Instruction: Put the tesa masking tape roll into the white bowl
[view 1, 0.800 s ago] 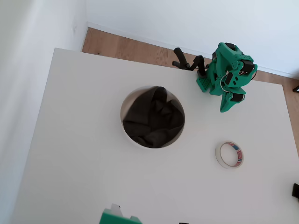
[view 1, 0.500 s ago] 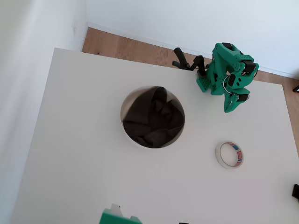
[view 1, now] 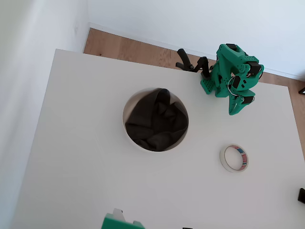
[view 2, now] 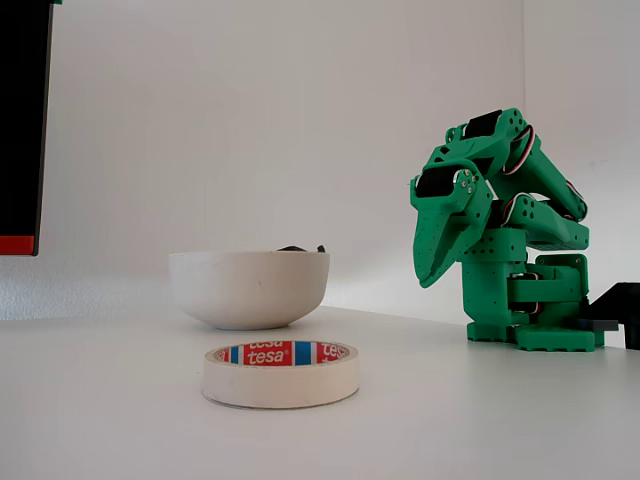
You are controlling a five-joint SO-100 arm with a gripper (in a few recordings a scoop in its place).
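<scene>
Right, the white counter (view 1: pixel 86 157) takes up most of the overhead view, wooden floor (view 1: pixel 138 50) showing beyond its far edge. The landmark here is the white bowl (view 1: pixel 130 102), sitting near the middle of the counter with a dark grey cloth (view 1: pixel 157 121) bunched inside it; in the fixed view the bowl (view 2: pixel 248 288) stands upright and a bit of the cloth peeks over the rim.

The green arm (view 1: pixel 228 71) is folded up on its base, to the upper right of the bowl in the overhead view and well apart from it. The pincer (view 1: pixel 234 109) hangs off the arm, tip pointing down at the counter; in the fixed view the pincer (view 2: pixel 432 272) looks drawn together to a narrow point, holding nothing, clear of the surface.

The tesa masking tape roll (view 1: pixel 234 158) lies flat on the counter, to the lower right of the bowl in the overhead view and apart from it. In the fixed view the roll (view 2: pixel 280 373) sits in front of the bowl, red and blue label showing on its inner core.
</scene>
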